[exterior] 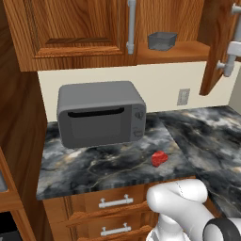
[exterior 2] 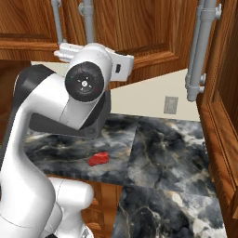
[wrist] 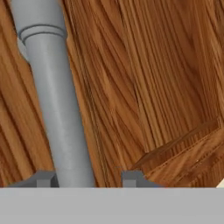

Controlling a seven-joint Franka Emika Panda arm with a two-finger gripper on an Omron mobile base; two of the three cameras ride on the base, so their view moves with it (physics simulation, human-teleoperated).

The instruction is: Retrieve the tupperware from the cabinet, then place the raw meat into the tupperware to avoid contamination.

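Upper cabinet [exterior: 80, 33] is standing with its right-hand door swung open; the tupperware [exterior: 162, 41] is sitting on the exposed shelf inside, at about 1 o'clock in the left base view, upright and open-topped, just right of a closed door's vertical silver handle [exterior: 131, 26]. Below it the grey microwave [exterior: 100, 113] is resting on the dark marbled bench [exterior: 94, 169], at about 10 o'clock from frame centre. The raw meat [exterior: 159, 158] is lying on the bench near its front edge, at about 4 o'clock from the microwave, well apart from it and touching nothing else. A wall outlet [exterior: 183, 97] is showing on the pale backsplash to the right of the microwave. In the right base view the meat [exterior 2: 98, 159] is sitting at about 7 o'clock, beside the white arm, whose raised upper joints are covering part of the cabinet fronts. In the hand view the pincer [wrist: 89, 178] is pointing at a wooden door panel, with a silver bar handle [wrist: 54, 109] running from 11 o'clock down between the two fingertips [wrist: 131, 178]; the fingertips are standing apart on either side of the bar, and whether they are touching it I cannot tell. Drawers [exterior: 113, 202] with horizontal handles are sitting under the bench edge.
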